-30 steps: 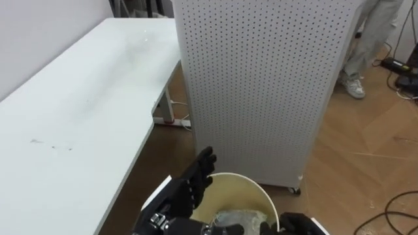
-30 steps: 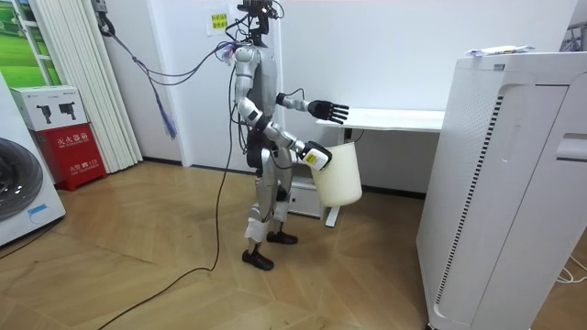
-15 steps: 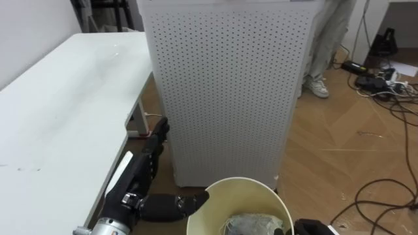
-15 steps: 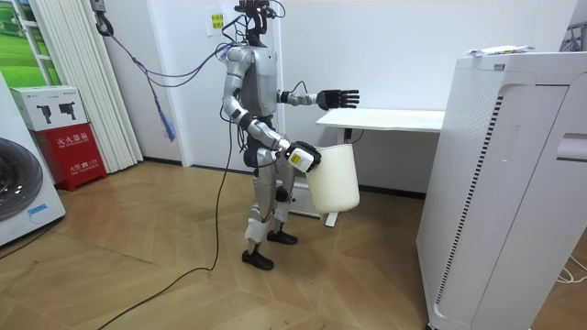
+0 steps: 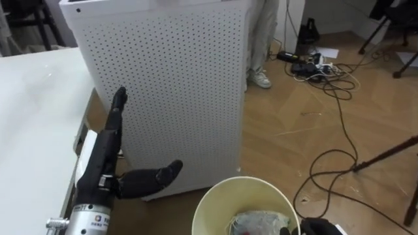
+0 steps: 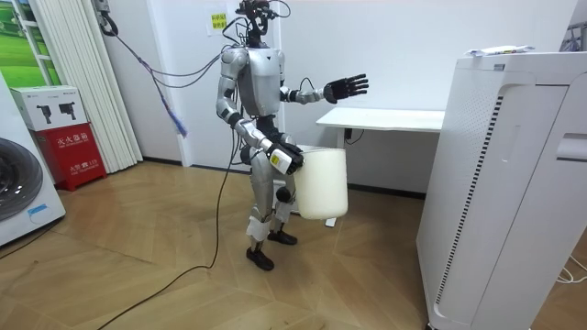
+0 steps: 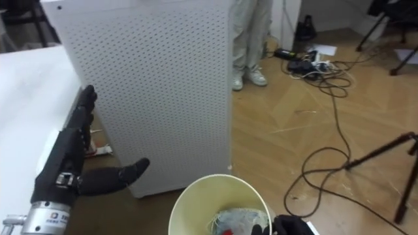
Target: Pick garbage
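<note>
A cream bin (image 5: 215, 201) hangs low in front of me, its mouth facing up. Crumpled pale garbage (image 5: 251, 222) with a bit of red lies inside it. My right hand (image 5: 320, 227) grips the bin's rim at the lower right; in the room view this right hand (image 6: 292, 158) holds the bin (image 6: 321, 183) against my hip. My left hand (image 5: 108, 163) is raised in front of me, fingers straight and thumb spread, holding nothing. In the room view the left hand (image 6: 347, 88) reaches out above the white table (image 6: 385, 117).
A tall white perforated cabinet (image 5: 176, 85) stands straight ahead, the white table (image 5: 26, 130) to its left. Behind the cabinet are a person's legs (image 5: 261, 39). Cables (image 5: 320, 72) and a dark stand leg (image 5: 385, 153) cross the wooden floor on the right. A big white appliance (image 6: 514, 183) stands nearby.
I have turned to my right, so the cabinet and table slid left in view. My left hand rose higher. The bin swung in closer to my legs.
</note>
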Robot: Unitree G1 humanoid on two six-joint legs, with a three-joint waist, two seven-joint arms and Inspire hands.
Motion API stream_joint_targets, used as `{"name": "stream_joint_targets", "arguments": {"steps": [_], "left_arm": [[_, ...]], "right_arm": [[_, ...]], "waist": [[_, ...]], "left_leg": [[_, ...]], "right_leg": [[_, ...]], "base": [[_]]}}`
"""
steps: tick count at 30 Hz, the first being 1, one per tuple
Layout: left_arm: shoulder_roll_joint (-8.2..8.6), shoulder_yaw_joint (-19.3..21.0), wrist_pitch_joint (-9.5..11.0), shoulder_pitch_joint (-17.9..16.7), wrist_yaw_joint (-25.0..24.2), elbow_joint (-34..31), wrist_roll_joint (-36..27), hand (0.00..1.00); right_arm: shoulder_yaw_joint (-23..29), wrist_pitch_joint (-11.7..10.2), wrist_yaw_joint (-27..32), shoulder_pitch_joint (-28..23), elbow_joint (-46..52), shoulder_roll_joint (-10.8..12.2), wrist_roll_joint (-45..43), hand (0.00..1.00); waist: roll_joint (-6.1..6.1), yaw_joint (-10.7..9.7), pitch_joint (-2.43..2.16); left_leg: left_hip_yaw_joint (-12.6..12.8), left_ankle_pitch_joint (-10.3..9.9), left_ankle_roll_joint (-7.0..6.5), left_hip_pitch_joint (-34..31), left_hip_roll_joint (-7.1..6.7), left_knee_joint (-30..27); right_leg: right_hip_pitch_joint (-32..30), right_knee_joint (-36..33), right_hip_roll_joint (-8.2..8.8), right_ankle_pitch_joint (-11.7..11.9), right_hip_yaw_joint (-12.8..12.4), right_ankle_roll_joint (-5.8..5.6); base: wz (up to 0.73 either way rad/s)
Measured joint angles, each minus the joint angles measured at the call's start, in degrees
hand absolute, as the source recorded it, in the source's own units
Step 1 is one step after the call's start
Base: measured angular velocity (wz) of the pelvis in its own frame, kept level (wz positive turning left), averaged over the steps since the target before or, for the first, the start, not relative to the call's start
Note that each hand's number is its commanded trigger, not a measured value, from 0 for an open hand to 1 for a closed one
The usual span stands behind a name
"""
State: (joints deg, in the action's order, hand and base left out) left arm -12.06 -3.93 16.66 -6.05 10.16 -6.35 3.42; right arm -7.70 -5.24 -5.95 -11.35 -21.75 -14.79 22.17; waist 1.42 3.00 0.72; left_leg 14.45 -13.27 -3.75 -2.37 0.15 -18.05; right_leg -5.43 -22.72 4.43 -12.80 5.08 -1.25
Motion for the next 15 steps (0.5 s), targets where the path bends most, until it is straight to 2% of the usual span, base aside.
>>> {"name": "stream_joint_targets", "arguments": {"steps": [2, 5, 11, 14, 15], "left_arm": [[-0.03, 0.02, 0.00, -0.03, 0.68, -0.88, 0.05, 0.00], [-0.07, 0.11, 0.04, -0.08, 0.93, -2.46, 0.12, 0.00], [-0.01, 0.62, 0.04, -0.11, 1.05, -2.86, 1.62, 0.00], [0.13, 1.73, 0.03, -0.13, 2.27, -2.84, 1.97, 0.00], [0.17, 1.79, 0.03, -0.13, 2.86, -2.84, 2.35, 0.00]], "right_arm": [[0.00, 0.00, -0.01, -0.02, 0.01, 0.01, -0.01, 1.00], [-0.04, 0.00, -0.04, -0.03, 0.05, 0.45, -0.25, 1.00], [0.04, -0.22, -0.09, 0.02, 0.11, 0.79, 0.50, 1.00], [-0.11, -0.23, -0.81, -0.09, -0.03, 1.17, 0.33, 1.00], [-0.10, -0.23, -1.19, -0.04, -0.04, 1.07, 0.34, 1.00]], "waist": [[-0.50, -0.02, 0.05], [-1.59, 0.26, -0.31], [-1.48, 0.72, -0.25], [-1.26, 0.81, -0.10], [-1.01, 1.35, 0.07]], "left_leg": [[0.18, 0.03, 0.03, 0.70, -0.03, 0.64], [0.37, 0.38, 0.26, 1.23, 0.25, 1.49], [-0.33, -0.18, 0.88, 1.92, 1.01, 1.81], [-0.14, -1.05, 1.76, 1.39, 2.03, -1.28], [-0.23, -1.70, 2.08, 0.81, 2.56, -3.87]], "right_leg": [[0.46, 0.66, -0.05, 0.00, 0.02, -0.01], [1.13, 2.60, -0.53, 0.57, 0.16, 0.06], [2.52, 4.99, -1.49, 1.33, 0.39, 0.19], [2.64, 4.73, -1.76, 1.21, 2.66, 0.57], [2.45, 3.91, -1.72, 0.87, 3.44, 1.19]], "base": [[-0.12], [-0.05], [-0.10], [-0.26], [-0.40]]}}
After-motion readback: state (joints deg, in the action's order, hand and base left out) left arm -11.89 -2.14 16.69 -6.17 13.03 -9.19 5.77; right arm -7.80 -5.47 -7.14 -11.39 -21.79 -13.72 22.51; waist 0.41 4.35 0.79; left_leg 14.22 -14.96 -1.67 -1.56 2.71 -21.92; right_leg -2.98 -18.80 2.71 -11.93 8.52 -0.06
